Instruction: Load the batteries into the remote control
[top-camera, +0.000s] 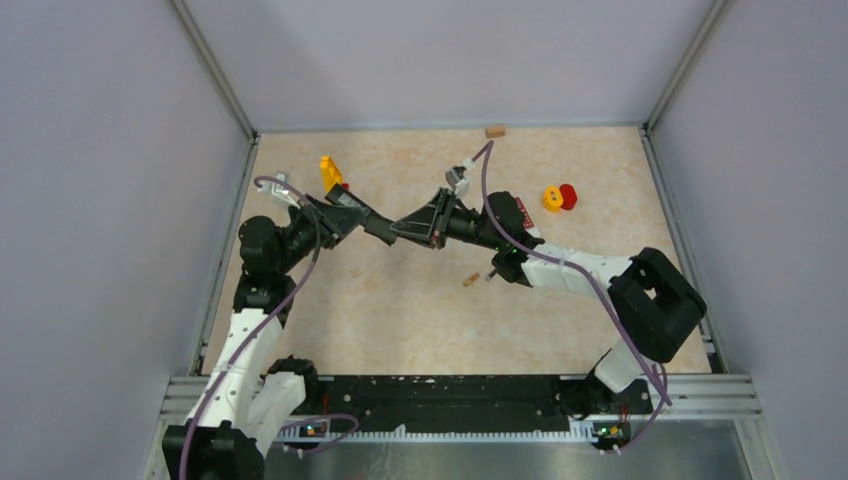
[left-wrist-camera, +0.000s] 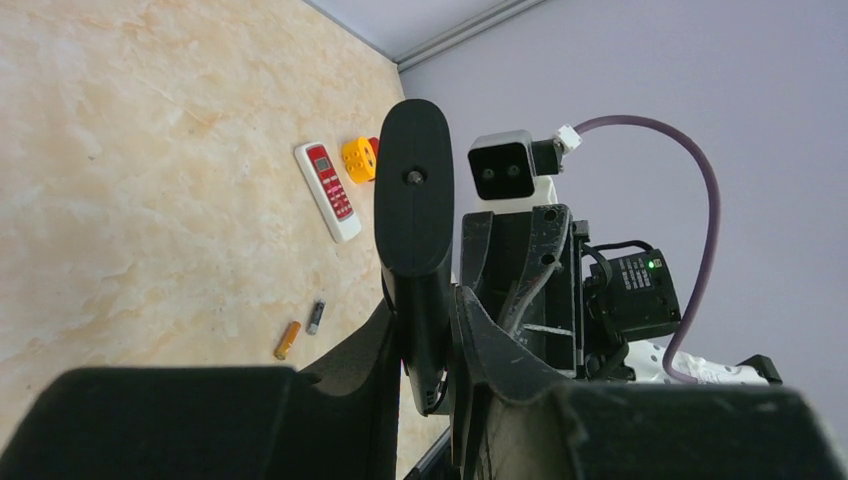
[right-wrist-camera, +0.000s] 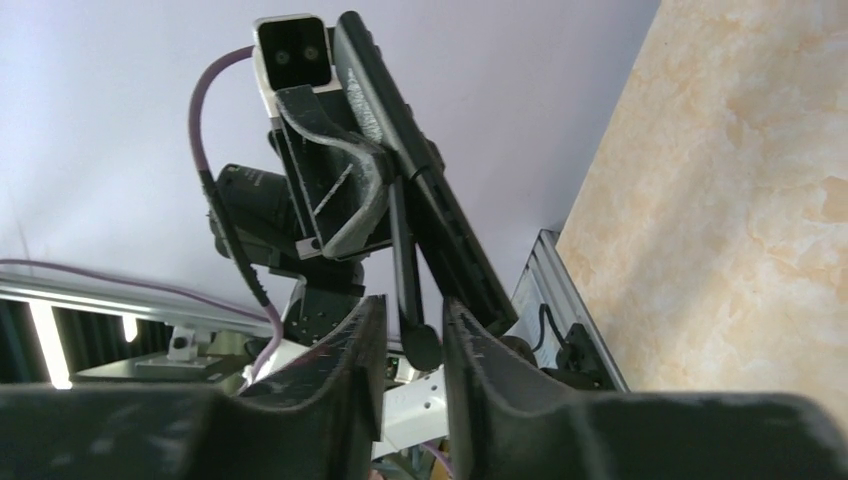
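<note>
Over the worktop (top-camera: 400, 320), from the top, my left claw (top-camera: 350, 212) clamps the black remote (top-camera: 380, 232); the orange battery (top-camera: 471, 281) and dark battery (top-camera: 489, 276) lie at its four o'clock. Left wrist: both lie at the remote's seven o'clock. Right wrist: my right claw (right-wrist-camera: 410, 325), narrow, straddles the remote's end; whether it grips, I cannot tell.

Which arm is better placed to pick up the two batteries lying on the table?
Probably the right. The left claw is shut on the black remote, holding it up, and the batteries lie close beside the right arm.

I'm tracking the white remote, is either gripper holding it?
No, the white remote lies flat on the table beside a yellow block, nothing touching it.
</note>
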